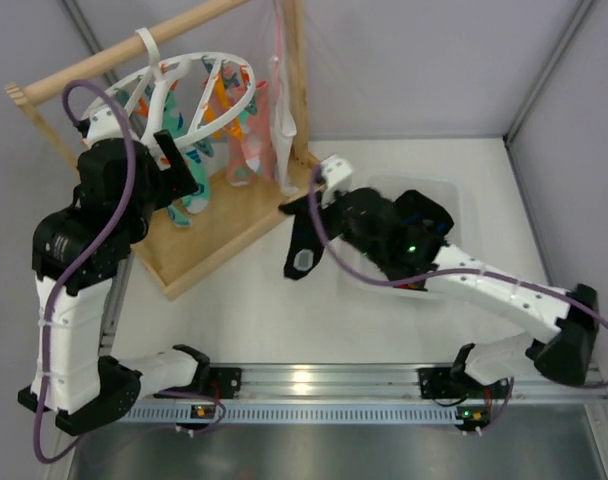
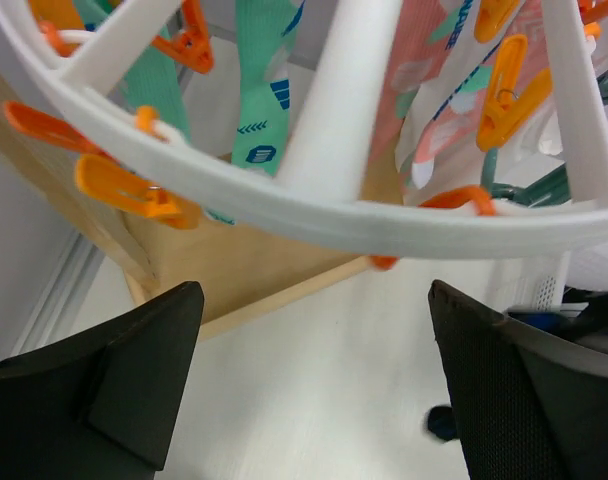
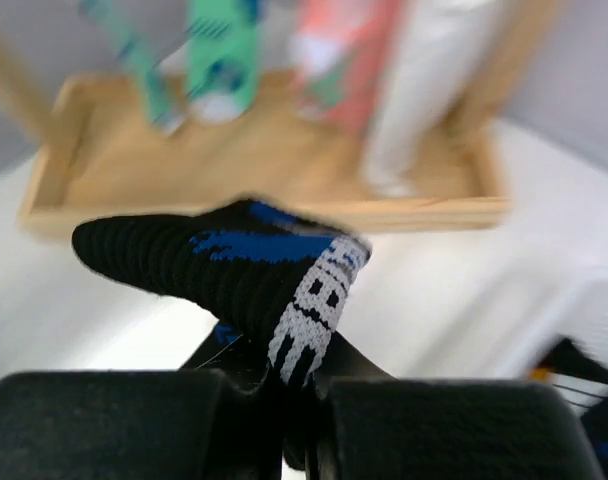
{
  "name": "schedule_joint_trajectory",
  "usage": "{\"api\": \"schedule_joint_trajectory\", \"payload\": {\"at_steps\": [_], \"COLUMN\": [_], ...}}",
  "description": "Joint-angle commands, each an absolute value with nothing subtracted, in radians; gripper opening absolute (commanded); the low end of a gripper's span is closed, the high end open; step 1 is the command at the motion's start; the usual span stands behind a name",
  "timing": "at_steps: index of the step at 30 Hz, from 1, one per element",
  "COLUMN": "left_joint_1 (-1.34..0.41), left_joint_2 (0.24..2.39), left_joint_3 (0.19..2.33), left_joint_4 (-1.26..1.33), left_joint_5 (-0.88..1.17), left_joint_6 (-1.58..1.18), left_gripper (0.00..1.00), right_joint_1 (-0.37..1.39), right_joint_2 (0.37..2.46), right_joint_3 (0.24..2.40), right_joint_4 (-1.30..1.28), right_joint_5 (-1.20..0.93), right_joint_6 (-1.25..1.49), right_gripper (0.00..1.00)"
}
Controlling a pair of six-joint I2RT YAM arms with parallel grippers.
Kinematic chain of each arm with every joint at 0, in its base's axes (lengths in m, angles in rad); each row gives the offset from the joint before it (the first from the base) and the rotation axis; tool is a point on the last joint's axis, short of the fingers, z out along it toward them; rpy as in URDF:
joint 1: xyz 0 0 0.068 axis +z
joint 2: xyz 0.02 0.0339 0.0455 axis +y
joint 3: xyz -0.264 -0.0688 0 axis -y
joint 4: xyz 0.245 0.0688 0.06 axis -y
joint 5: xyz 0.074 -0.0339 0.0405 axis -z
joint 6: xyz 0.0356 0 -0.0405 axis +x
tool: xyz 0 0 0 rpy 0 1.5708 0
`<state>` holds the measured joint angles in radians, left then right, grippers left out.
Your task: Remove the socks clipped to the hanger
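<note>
Overhead, the task looks partway done: the right gripper [image 3: 304,385] is clamped on a black sock [image 3: 234,265] with blue and white patches near centre, while teal socks [image 2: 259,100] and pink socks [image 2: 434,90] are still clipped to the white ring hanger [image 1: 199,95] at 11 o'clock, the left gripper [image 2: 314,390] gaping empty beneath it; no writing is legible.

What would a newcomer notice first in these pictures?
First, the black sock with blue and white patches, pinched in the shut right gripper over the table's middle. Then the white hanger at the back left, with orange clips and teal and pink socks hanging; the open left gripper is close by its ring.
</note>
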<state>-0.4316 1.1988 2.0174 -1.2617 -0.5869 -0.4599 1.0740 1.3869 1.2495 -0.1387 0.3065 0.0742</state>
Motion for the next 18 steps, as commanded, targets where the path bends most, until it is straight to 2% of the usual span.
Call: {"api": "schedule_joint_trajectory", "payload": {"at_steps": [1, 6, 9, 16, 17, 18], "left_joint_1": [-0.433, -0.431, -0.431, -0.431, -0.431, -0.433], "left_joint_2": [1.123, 1.057, 1.016, 0.956, 0.948, 0.945], "left_joint_3": [2.005, 1.967, 1.931, 1.937, 1.951, 1.957], "left_joint_4": [-1.249, -1.247, -1.249, -1.249, -1.25, -1.25], "left_joint_5": [-0.581, -0.511, -0.491, -0.43, -0.428, -0.425], "left_joint_6": [-0.505, -0.517, -0.534, -0.502, -0.493, -0.468], "left_gripper": [0.98, 0.98, 0.98, 0.98, 0.98, 0.98], "right_joint_1": [0.91, 0.614, 0.481, 0.347, 0.342, 0.342], "right_joint_2": [1.24, 1.187, 1.2, 1.298, 1.304, 1.311], "right_joint_3": [1.244, 1.279, 1.276, 1.189, 1.169, 1.166], "right_joint_4": [-0.248, -0.429, -0.445, -0.382, -0.38, -0.383], "right_joint_5": [0.267, 0.164, 0.095, 0.048, 0.038, 0.025], "right_joint_6": [0.078, 0.035, 0.028, 0.145, 0.156, 0.164], "right_gripper": [0.0, 0.0, 0.0, 0.0, 0.02, 0.11]}}
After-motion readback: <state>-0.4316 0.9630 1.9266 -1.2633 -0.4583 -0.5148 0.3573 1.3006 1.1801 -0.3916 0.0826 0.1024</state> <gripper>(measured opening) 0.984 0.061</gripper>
